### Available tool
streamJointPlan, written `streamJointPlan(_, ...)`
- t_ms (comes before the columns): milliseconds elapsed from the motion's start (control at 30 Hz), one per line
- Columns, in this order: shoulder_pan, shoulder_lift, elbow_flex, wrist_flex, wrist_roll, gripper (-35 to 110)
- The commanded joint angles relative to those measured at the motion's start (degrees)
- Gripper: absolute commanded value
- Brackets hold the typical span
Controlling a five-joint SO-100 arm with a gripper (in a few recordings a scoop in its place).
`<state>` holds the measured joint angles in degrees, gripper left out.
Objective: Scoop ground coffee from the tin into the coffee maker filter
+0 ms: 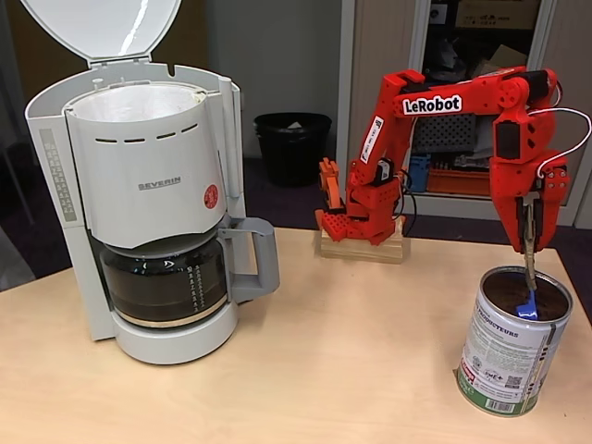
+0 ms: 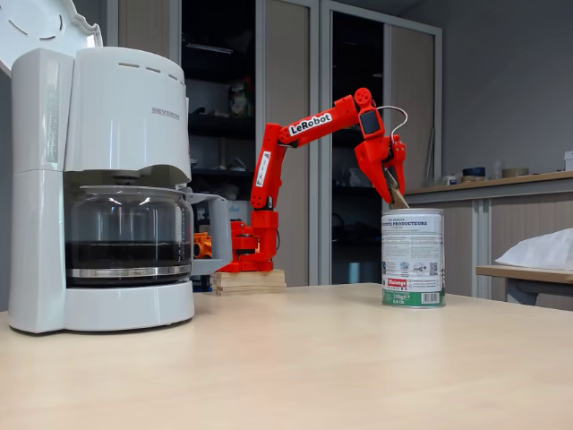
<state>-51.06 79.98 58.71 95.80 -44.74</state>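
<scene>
I see the gripper (image 1: 529,242) above the upright tin (image 1: 511,344) at the table's (image 1: 351,351) right, fingers clamped on a scoop (image 1: 528,305) dipping into the ground coffee (image 1: 509,294). Far left stands the coffee maker, its filter (image 1: 139,102) open upward, carafe (image 2: 128,235) below; cabinets behind.

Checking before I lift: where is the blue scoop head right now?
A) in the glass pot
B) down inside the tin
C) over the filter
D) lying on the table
B: the blue scoop sits below the rim of the tin, on the coffee grounds, its stick held by the end effector.
</scene>
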Motion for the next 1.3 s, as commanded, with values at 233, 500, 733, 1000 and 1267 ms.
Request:
streamJointPlan(233,-4.66,0.09,-4.13,-4.22,10.81,0)
streamJointPlan(500,-5.98,5.62,2.11,-13.27,20.48,0)
streamJointPlan(733,-3.34,16.87,19.42,-23.03,30.32,0)
streamJointPlan(1000,0.70,29.88,35.95,-28.48,33.40,0)
streamJointPlan(1267,0.44,37.97,44.12,-30.41,33.31,0)
